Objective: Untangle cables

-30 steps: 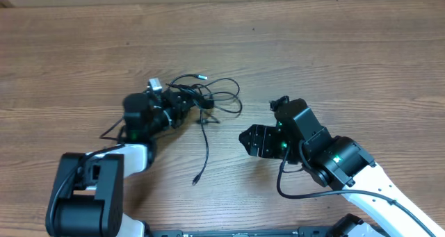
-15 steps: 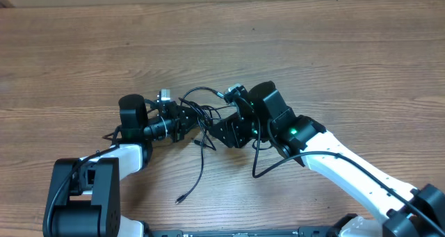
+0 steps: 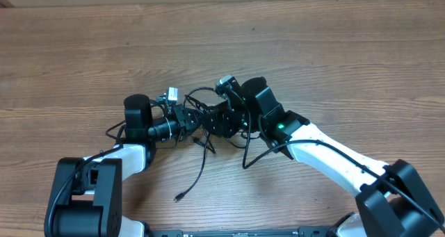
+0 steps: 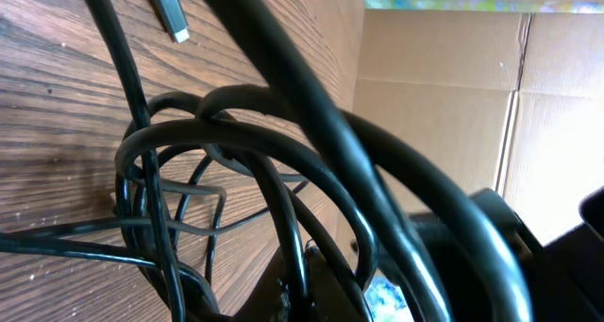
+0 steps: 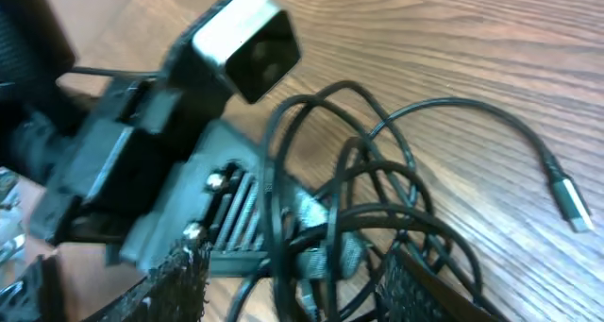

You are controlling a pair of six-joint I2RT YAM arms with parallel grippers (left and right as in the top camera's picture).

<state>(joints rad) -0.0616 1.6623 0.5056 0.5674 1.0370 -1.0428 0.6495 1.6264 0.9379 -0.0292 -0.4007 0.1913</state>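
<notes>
Cables (image 3: 203, 160), thin black loops tangled together, one silver-tipped plug (image 5: 569, 201), wooden table (image 3: 313, 49)

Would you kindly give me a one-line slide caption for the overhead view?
Left gripper shut on the tangled cables above the wooden table, right gripper open at the knot.

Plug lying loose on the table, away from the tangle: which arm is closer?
Left. Its white link lies just left of the plug; the right arm is farther off, reaching into the cables.
</notes>
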